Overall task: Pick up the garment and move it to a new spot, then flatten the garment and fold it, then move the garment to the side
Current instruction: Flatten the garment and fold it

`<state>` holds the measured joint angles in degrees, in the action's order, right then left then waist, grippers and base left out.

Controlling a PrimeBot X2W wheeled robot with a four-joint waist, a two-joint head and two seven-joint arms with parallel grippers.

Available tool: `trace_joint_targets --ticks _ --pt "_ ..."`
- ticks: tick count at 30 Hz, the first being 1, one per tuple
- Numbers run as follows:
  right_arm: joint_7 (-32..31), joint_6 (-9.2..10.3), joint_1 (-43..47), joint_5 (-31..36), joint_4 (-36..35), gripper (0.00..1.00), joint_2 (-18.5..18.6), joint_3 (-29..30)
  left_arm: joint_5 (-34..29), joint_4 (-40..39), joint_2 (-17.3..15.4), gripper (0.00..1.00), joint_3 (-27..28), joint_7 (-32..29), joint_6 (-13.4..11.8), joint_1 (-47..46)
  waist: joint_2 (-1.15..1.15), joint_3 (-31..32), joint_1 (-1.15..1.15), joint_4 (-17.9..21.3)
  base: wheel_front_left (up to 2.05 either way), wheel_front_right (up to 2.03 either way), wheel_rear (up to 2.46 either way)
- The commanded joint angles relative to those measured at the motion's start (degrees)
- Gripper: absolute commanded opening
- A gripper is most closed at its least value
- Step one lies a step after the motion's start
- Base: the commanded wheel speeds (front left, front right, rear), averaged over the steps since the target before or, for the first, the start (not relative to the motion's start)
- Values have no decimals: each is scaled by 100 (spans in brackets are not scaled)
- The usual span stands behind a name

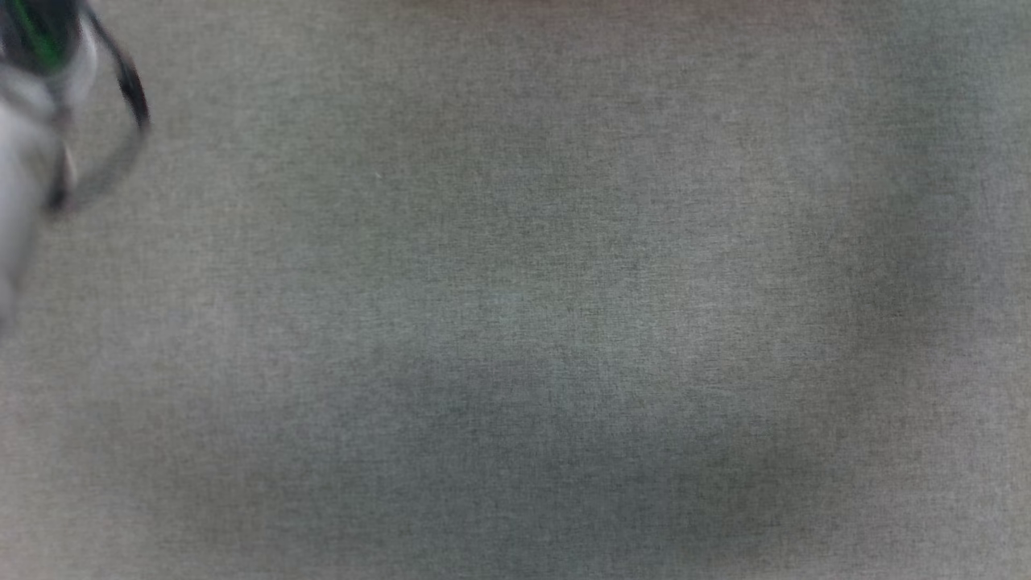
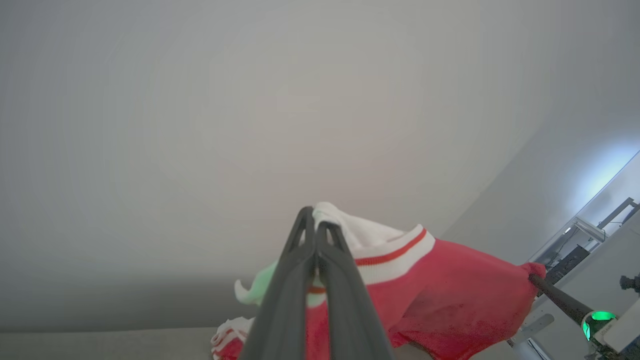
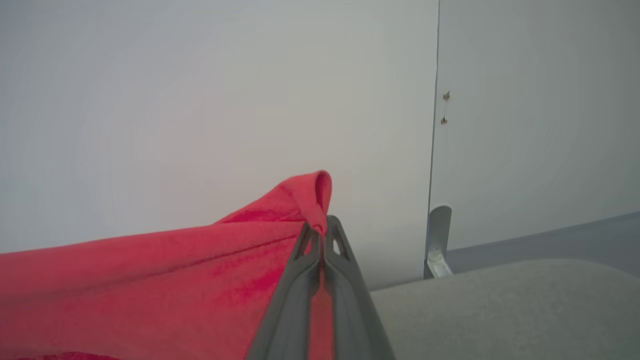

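Observation:
The garment (image 2: 450,295), red with a white sleeve and a red stripe in its white trim, hangs stretched in the air between my two grippers. In the left wrist view my left gripper (image 2: 315,222) is shut on the white sleeve edge. The red body runs right from there to my right gripper's dark fingers (image 2: 555,296), which pinch its far corner. In the right wrist view my right gripper (image 3: 320,227) is shut on a bunched red fold of the garment (image 3: 165,280), and the cloth spreads away to the left. Part of the sleeve is hidden behind my left fingers.
The grey fabric surface (image 1: 515,322) lies below, also seen as the grey surface (image 3: 500,310) under the right gripper. A blurred pale forearm with a dark cable (image 1: 40,121) sits at the head view's upper left. A pale wall and a metal bracket (image 3: 437,240) stand behind.

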<state>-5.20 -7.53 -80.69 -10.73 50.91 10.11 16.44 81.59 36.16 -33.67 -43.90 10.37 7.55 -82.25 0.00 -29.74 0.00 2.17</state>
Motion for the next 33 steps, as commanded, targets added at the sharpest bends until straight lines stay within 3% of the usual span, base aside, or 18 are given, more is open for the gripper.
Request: trace_joint_targets --ticks 1,7,12,21,33 --pt "-93 8 365 -278 -143 0 120 -297 148 -274 -149 0 -29 127 -14 514 0 47 0 -35 0 0 0" --pt "-703 8 1885 -1450 -1279 0 551 -1359 462 -1426 -555 0 -113 406 -13 2183 0 229 0 -117 0 0 0" --pt "-1300 7 3381 -2113 -2671 0 893 -1588 550 -2346 -803 0 25 474 -13 3435 0 400 0 -175 0 0 0" --pt "-2263 6 5519 -2281 -4887 0 761 -959 181 -3481 -711 0 911 480 -13 5432 0 745 0 -233 0 0 0" --pt "-3040 6 7394 -2209 -6605 0 195 -163 -210 -4739 -770 0 1611 469 -12 7526 0 1081 0 -314 0 0 0"
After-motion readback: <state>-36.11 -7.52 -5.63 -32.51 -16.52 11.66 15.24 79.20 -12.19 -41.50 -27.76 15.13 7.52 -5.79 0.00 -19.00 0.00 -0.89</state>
